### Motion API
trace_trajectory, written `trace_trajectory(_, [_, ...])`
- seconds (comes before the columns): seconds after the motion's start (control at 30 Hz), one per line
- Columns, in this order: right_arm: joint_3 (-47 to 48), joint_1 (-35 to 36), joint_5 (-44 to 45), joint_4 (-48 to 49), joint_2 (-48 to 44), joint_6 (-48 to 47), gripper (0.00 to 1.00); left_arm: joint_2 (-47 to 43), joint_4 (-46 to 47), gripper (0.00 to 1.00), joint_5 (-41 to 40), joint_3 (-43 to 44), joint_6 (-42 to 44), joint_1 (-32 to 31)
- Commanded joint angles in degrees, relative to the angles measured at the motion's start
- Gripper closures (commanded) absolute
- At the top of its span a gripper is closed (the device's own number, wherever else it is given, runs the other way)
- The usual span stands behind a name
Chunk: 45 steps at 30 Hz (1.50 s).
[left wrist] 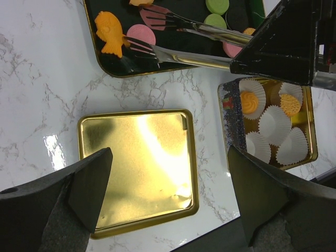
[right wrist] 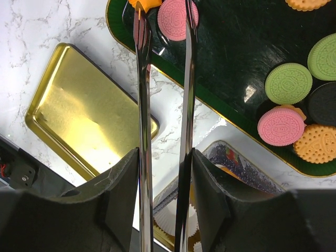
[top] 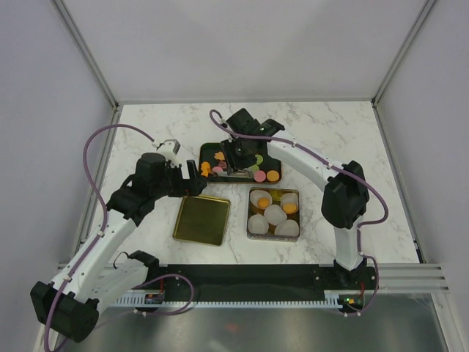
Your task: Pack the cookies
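Top external view: a white marble table with grey veining sits inside a booth of plain white walls edged by aluminium posts. A black strip runs along the near edge, where both arm bases are bolted. Most of the cookies lie in a dark tray at mid-table. Nearer the bases sit a gold lid and, to its right, a tin of white paper cups. The right gripper is over the dark tray and the left gripper is beside the tray's left end.

Left wrist view: the left gripper is spread wide and holds nothing, hanging over the gold lid, which reflects bright glare. The polished marble also reflects the light. Metal tongs reach across the dark tray, their forked tips near a fish-shaped cookie and a pink one. Two of the paper cups each hold an orange cookie.

Right wrist view: the right gripper is clamped on the tongs, whose two arms lie between its fingers. The tips are at a pink cookie. Green, pink and orange rounds crowd the tray's near right corner.
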Motion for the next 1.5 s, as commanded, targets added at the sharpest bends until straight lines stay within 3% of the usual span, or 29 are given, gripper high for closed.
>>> trace_trajectory(0.0, [2.81, 0.71, 1.42, 1.37, 0.68, -0.69, 0.49, -0.99, 0.42, 0.0, -0.92, 0.48, 0.97, 0.28])
trace_trajectory(0.8, [2.19, 0.63, 2.3, 1.46, 2.53, -0.96, 0.48, -1.43, 0.42, 0.0, -0.57, 0.31, 0.97, 0.29])
trace_trajectory(1.47, [-1.85, -2.45, -1.83, 1.9, -2.39, -0.52, 0.58, -1.52, 0.42, 0.0, -0.22, 0.31, 0.8, 0.2])
